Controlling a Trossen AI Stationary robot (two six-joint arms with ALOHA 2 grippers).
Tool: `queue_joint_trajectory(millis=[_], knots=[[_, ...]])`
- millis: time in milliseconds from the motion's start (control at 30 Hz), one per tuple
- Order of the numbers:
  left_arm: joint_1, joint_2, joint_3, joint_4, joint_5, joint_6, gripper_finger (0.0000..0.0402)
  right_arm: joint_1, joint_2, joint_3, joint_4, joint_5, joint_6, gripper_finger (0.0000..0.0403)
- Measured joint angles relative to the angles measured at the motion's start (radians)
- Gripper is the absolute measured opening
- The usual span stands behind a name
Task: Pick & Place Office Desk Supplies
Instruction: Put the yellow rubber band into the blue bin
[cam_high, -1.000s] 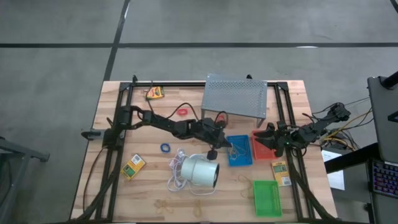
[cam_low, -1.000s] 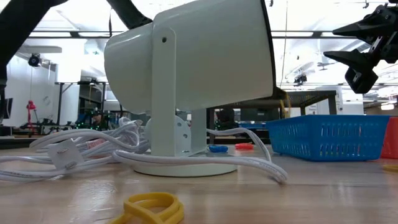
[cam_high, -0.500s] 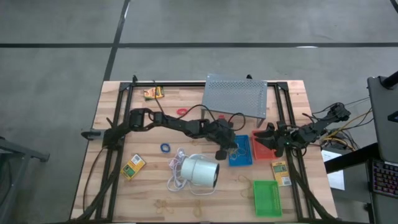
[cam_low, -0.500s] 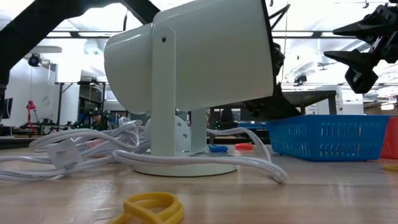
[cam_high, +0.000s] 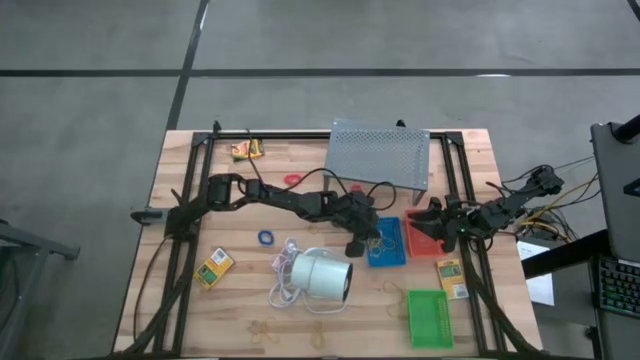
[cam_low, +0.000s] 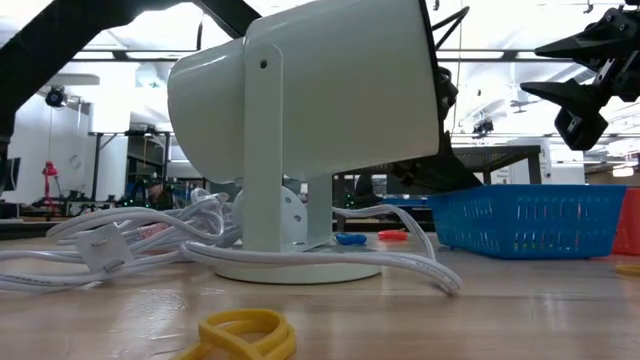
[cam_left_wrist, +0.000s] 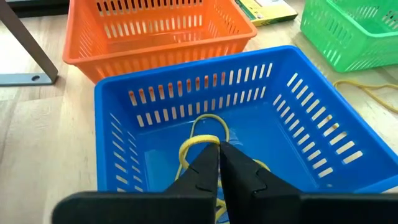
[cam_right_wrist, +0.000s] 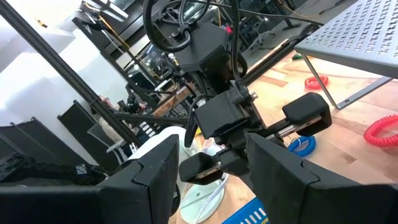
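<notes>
Tan rubber bands lie inside the blue tray.

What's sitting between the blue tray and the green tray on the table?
In the high view, a tan rubber band lies on the bare wood between the blue tray and the green tray.
</notes>
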Motion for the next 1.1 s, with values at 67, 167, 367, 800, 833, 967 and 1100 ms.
queue_joint_trajectory(millis=[67, 167, 367, 800, 833, 967, 1100], knots=[[0.0, 0.0, 0.0, 0.0, 0.0, 0.0, 0.0037, 0.0, 0.0, 0.0, 0.0, 0.0, 0.0, 0.0185], [0.0, 0.0, 0.0, 0.0, 0.0, 0.0, 0.0057, 0.0, 0.0, 0.0, 0.0, 0.0, 0.0, 0.0185], [0.0, 0.0, 0.0, 0.001, 0.004, 0.0, 0.0098, 0.0, 0.0, 0.0, 0.0, 0.0, 0.0, 0.0185], [-0.001, -0.001, 0.0, 0.001, 0.004, 0.002, 0.0104, 0.0, 0.0, 0.0, 0.0, 0.0, 0.0, 0.0185], [-0.001, -0.001, 0.0, 0.001, 0.004, 0.002, 0.0104, 0.0, 0.0, 0.0, 0.0, 0.0, 0.0, 0.0185], [-0.001, -0.024, 0.0, -0.004, 0.004, 0.004, 0.0104, 0.0, 0.0, 0.0, 0.0, 0.0, 0.0, 0.0185], [-0.001, -0.08, 0.0, -0.015, 0.021, 0.018, 0.0104, 0.0, 0.0, 0.0, 0.0, 0.0, 0.0, 0.0185]])
